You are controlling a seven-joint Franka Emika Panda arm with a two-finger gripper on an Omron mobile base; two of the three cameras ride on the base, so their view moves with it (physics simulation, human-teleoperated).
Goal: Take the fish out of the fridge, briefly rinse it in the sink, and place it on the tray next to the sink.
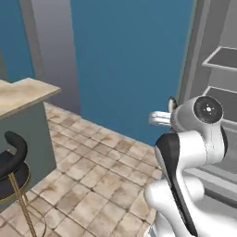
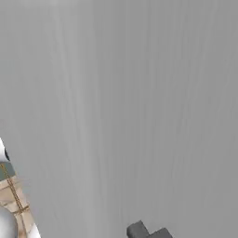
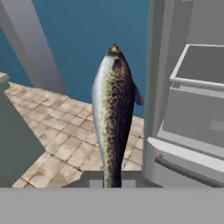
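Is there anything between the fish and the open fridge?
No. In the hand view the fish, gripped at its lower end by the gripper, hangs left of the fridge; between them only blue wall and tiled floor show behind.

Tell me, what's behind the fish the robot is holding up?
Behind the fish, in the hand view, are a blue wall, tan floor tiles and the open fridge with its grey shelves to one side. The fish covers whatever lies straight behind its body.
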